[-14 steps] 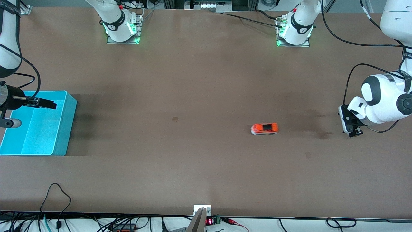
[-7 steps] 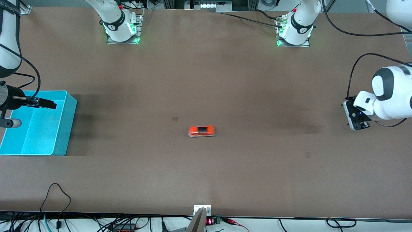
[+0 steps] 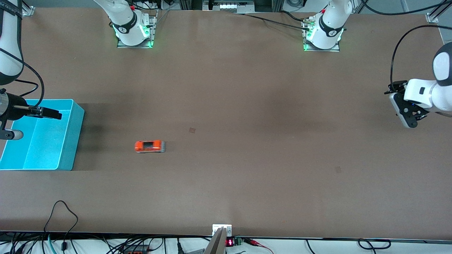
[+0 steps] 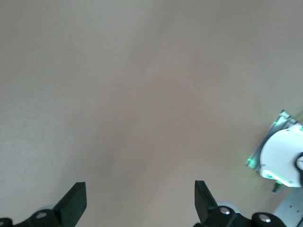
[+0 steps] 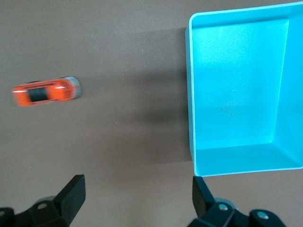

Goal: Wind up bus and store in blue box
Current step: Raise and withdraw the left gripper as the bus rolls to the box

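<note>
While bus sits outside, blue box gapes.

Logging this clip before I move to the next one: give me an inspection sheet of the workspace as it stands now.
Surface: brown table, a few faint marks.
Job's things: the bus stands on its wheels on the table, apart from the blue box, toward the right arm's end; the blue box holds nothing.
Clutter: nothing seen.
Grippers: right gripper open, empty, over the blue box; left gripper open, empty, over the left arm's end of the table.
Cables: black cable between the bases; black loop at the table edge nearest the front camera.
Surroundings: green lights at both bases.
</note>
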Motion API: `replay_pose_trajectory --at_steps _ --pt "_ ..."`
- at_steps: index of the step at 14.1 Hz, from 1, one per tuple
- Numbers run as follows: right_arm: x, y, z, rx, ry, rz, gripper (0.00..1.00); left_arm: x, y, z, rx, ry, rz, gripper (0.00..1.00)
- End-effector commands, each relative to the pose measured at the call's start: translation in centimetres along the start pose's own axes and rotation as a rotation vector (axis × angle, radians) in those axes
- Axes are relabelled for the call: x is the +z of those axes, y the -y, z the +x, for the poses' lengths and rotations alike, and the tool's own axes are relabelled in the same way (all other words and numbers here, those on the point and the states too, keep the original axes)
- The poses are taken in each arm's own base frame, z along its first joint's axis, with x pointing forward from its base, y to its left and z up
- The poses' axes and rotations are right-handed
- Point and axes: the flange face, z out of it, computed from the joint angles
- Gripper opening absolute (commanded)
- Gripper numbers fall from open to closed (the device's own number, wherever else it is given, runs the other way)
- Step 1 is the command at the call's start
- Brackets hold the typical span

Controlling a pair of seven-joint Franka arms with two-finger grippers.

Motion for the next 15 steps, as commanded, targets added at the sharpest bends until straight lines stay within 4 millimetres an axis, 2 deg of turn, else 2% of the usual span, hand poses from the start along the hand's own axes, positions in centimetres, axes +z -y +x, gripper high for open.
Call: replay_pose_trajectory --at_steps 1,3,4,7,8,11,15 --pt "-0.3 -0.2 0.0 -0.01 0.001 0.02 1.0 -4.3 -1.2 0.8 -0.107 0.018 -0.006 1.0" --pt "-0.3 -0.2 0.0 -0.01 0.001 0.02 1.0 -7.1 -2.0 0.5 -0.239 0.009 -0.013 1.0" --pt "-0.3 -0.2 0.0 -0.01 0.001 0.02 1.0 -7.6 -2.2 0.5 -0.295 0.007 -0.014 1.0" --pt "-0.3 -0.2 0.0 -0.01 0.001 0.02 1.0 -10.2 -3.2 1.9 -0.415 -0.02 0.033 1.0" --pt "-0.3 -0.2 0.0 -0.01 0.001 0.02 1.0 -10.4 -3.4 2.3 -0.471 -0.026 0.036 1.0" --pt "-0.3 0.0 0.0 -0.013 0.0 0.025 1.0 -12.3 -5.6 5.7 -0.549 -0.048 0.073 1.0" --pt "-0.3 1.1 0.1 -0.074 -0.005 0.077 1.0 -12.6 -6.2 6.2 -0.587 -0.041 0.07 1.0"
